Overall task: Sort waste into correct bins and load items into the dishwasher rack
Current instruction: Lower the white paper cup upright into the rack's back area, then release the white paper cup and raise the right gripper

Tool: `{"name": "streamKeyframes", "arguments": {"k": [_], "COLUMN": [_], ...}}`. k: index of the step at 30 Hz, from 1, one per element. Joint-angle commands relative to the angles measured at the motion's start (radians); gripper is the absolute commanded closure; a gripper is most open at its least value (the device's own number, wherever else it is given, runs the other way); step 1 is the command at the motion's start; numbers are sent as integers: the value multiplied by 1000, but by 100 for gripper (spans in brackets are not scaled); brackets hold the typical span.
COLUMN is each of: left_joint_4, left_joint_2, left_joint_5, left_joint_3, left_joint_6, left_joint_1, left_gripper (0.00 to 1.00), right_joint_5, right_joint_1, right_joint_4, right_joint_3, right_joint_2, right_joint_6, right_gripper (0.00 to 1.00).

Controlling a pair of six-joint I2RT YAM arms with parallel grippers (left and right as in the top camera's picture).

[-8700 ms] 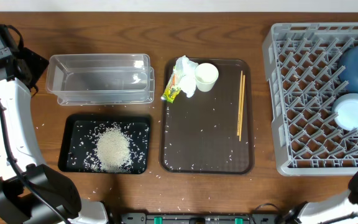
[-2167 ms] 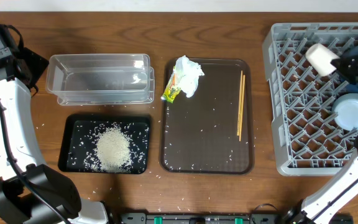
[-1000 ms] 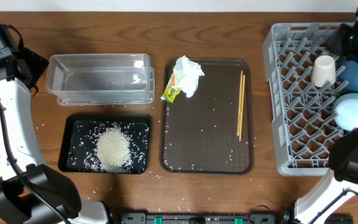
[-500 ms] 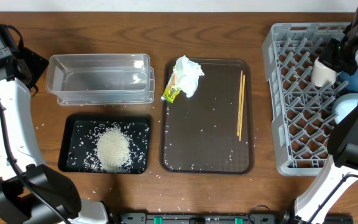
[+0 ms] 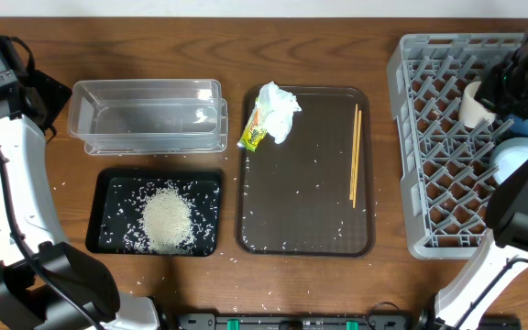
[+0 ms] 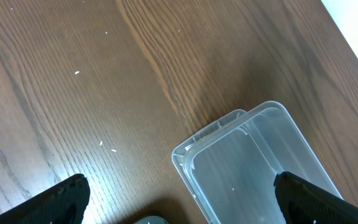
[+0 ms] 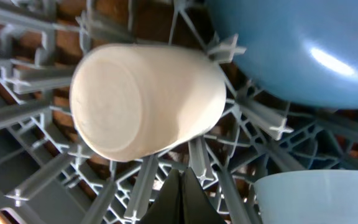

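**Right arm.** The right gripper (image 7: 180, 198) is over the far side of the dishwasher rack (image 5: 434, 183). Its fingers are pressed together into one dark wedge with nothing between them. The white cup (image 7: 145, 99) lies tilted on its side among the upright pegs, flat base toward the wrist camera, just beyond the fingertips. The overhead view does not settle whether the fingers touch the cup. The blue bowl (image 7: 303, 43) stands just beside the cup, and the rim of the light-blue bowl (image 7: 319, 200) shows in the lower corner of the wrist view. From overhead, the cup (image 5: 472, 103) is near the middle of the rack's far half, partly covered by the arm.

**Left arm.** The left gripper (image 6: 179, 202) is at the far left of the table, its fingers (image 6: 61, 199) spread wide apart and empty. Below it are bare wood, a few stray grains and one corner of the clear tub (image 6: 247, 162).

**Waste.** The tissue (image 5: 279, 110) and the wrapper (image 5: 254, 134) sit together at the far left corner of the brown tray (image 5: 305, 215), the wrapper hanging over its edge. A pair of chopsticks (image 5: 355, 154) lies along the tray's right side. The rice (image 5: 168, 218) is heaped in the black tray (image 5: 106, 209), which sits just in front of the clear tub. Loose grains dot the brown tray and the table.
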State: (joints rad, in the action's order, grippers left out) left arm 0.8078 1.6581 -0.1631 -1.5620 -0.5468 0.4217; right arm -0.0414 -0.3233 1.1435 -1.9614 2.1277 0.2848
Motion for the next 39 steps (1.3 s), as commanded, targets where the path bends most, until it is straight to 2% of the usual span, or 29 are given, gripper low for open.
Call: {"name": "streamKeyframes", "arguments": {"k": [1, 8, 17, 33, 39], "left_joint_4": [3, 3, 3, 3, 3], "left_joint_2": [-13, -13, -13, -13, -13], "left_joint_5": [-5, -5, -5, -5, -5], "left_joint_3": [0, 0, 0, 0, 0], "left_joint_6": [-5, -5, -5, -5, -5], "left_joint_1": [1, 1, 1, 1, 1], "left_gripper": [2, 2, 2, 2, 2], "right_joint_5": [33, 101, 98, 89, 15], "right_joint_1": [-3, -3, -4, -5, -5], "right_joint_4": [-40, -169, -159, -174, -148], "right_joint_3": [-7, -5, -5, 26, 40], "right_joint_2": [-81, -69, 11, 13, 13], "right_joint_6": [17, -1, -3, -10, -9], "right_gripper": [99, 99, 99, 99, 99]}}
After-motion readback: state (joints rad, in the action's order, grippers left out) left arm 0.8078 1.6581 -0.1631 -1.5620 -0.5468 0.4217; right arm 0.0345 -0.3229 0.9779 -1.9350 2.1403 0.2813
